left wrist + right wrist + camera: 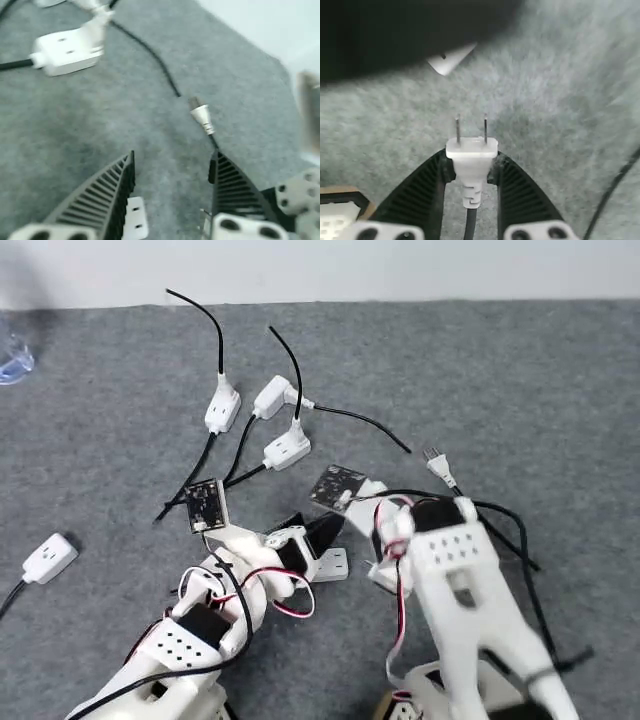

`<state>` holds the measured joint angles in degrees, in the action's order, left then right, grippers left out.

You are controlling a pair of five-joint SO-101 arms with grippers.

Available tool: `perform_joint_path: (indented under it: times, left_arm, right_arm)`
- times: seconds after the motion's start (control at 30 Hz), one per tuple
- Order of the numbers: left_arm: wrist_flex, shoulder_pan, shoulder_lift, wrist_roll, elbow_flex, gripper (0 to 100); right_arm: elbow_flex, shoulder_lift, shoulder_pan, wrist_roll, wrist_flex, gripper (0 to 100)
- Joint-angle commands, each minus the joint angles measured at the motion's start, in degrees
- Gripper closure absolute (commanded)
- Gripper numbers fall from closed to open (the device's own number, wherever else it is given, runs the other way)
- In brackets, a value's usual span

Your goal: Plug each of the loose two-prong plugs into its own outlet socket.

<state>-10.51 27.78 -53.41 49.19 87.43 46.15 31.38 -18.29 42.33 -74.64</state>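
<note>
My right gripper (pixel 471 162) is shut on a white two-prong plug (pixel 471 149), holding its body with the prongs pointing forward just above the grey carpet. Open, with nothing between its fingers, my left gripper (pixel 172 157) hovers over the carpet; in the high view this left gripper (pixel 322 528) is at the table's middle. Ahead of it lie a white outlet socket (pixel 67 50) and a loose plug (pixel 201 116) on a black cable. From above, this loose plug (pixel 437 466) lies right of three sockets (pixel 222 406), (pixel 274 396), (pixel 287 450).
Another white socket (pixel 48 557) lies alone at the left edge. Black cables (pixel 520 540) run past the right arm (pixel 450 550) and fan out from the socket cluster. A dark shape (pixel 395 35), with a white piece under it, stands close in front of the held plug.
</note>
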Motion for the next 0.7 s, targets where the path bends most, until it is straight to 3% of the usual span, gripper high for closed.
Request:
perform_joint_path:
  times: [0.0, 0.67]
  left_arm:
    - [3.2, 1.1, -0.7, -0.5, -1.6, 77]
    - [3.0, 3.3, -0.7, -0.6, -1.4, 77]
  right_arm:
    - [-3.8, 8.0, -4.9, -4.8, -4.0, 99.0]
    - [-15.7, 9.8, -8.2, -9.2, -11.4, 99.0]
